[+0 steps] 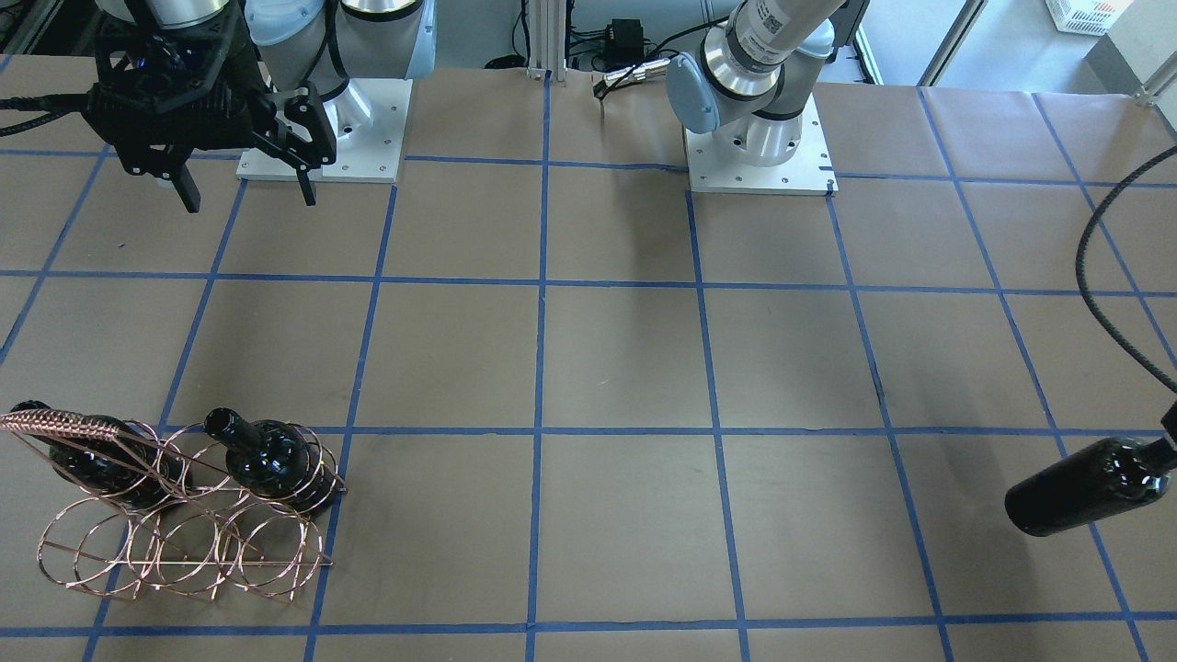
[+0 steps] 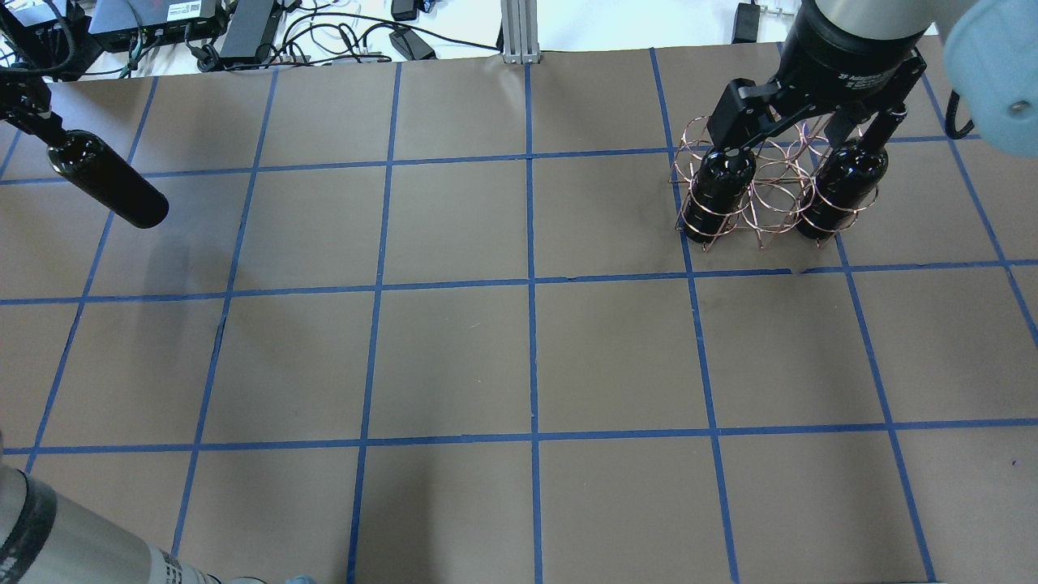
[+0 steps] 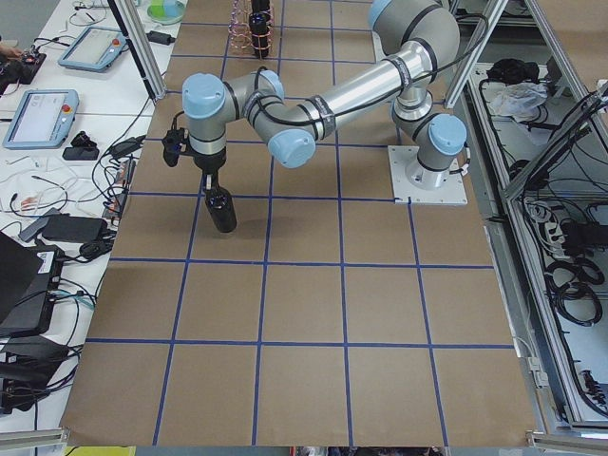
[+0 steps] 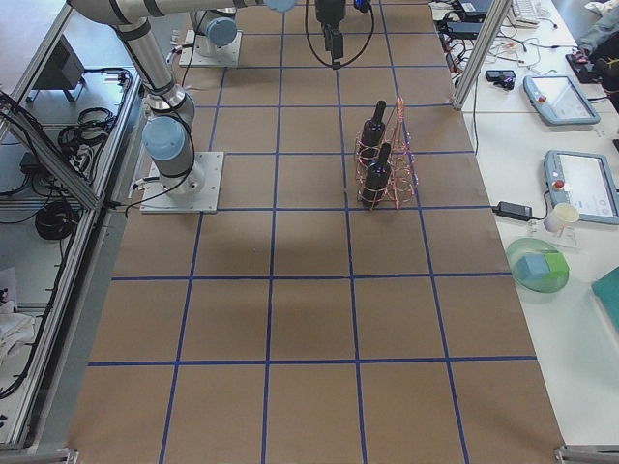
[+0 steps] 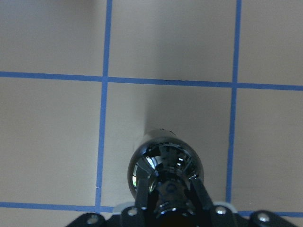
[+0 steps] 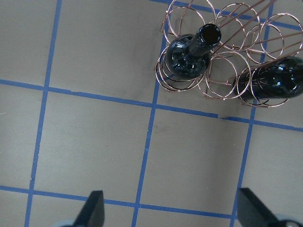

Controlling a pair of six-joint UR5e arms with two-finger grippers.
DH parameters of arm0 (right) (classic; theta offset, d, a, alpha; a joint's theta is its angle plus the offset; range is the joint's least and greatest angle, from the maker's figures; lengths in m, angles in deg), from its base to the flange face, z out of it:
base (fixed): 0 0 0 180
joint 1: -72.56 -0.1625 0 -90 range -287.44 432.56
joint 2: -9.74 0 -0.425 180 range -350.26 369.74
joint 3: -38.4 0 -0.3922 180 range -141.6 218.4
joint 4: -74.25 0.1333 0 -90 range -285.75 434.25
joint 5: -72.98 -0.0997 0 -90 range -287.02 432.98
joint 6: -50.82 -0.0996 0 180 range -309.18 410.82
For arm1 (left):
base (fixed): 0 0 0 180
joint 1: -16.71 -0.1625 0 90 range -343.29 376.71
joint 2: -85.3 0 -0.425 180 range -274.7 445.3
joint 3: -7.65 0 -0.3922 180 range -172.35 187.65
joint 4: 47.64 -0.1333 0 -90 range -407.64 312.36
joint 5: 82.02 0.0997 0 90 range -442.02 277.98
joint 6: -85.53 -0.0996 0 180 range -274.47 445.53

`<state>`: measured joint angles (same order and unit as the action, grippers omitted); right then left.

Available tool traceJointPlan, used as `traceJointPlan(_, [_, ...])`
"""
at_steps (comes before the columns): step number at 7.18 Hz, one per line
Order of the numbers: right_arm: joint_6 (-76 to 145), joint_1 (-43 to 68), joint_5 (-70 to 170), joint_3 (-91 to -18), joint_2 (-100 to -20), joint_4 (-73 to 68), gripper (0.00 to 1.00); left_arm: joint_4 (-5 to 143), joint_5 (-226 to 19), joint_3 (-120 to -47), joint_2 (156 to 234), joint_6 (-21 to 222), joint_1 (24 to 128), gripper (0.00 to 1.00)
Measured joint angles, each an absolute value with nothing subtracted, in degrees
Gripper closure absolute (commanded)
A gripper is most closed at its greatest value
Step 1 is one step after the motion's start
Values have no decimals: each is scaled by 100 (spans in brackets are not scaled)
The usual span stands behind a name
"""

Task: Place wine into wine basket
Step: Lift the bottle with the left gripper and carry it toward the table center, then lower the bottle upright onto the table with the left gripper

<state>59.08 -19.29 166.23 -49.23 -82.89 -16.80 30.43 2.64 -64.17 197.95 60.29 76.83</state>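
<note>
Wine basket (image 1: 184,542) stands on the table (image 1: 625,359) near the far right corner, on the operators' edge. You will find two bottles seated in it, one (image 1: 271,457) and another (image 1: 101,460), in the outer hoops of one row, necks pointing up. The hoop between them is free, and the other row holds nothing.

The wine (image 1: 1085,485) is at the opposite end, near the far left corner. It hangs clear of the surface, tilted, base lowest.

Left gripper (image 5: 168,198) is clamped on the neck of that bottle. Right gripper (image 1: 248,184) is spread wide and carries nothing. It hangs high above the right end, its wrist camera looking down on the rack.

Assessment: two of three bottles appear done. The third is lifted but not delivered. Outstanding are the carry along the full length of the table and the insertion into a free hoop. Judge whether the left arm reaches that far; a hand-over may be needed.
</note>
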Motion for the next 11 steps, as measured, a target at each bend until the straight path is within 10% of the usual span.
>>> traceJointPlan(11, [5916, -1922, 16640, -4923, -8289, -1681, 0, 2520, 310, -8740, 18054, 9646, 10854, 100])
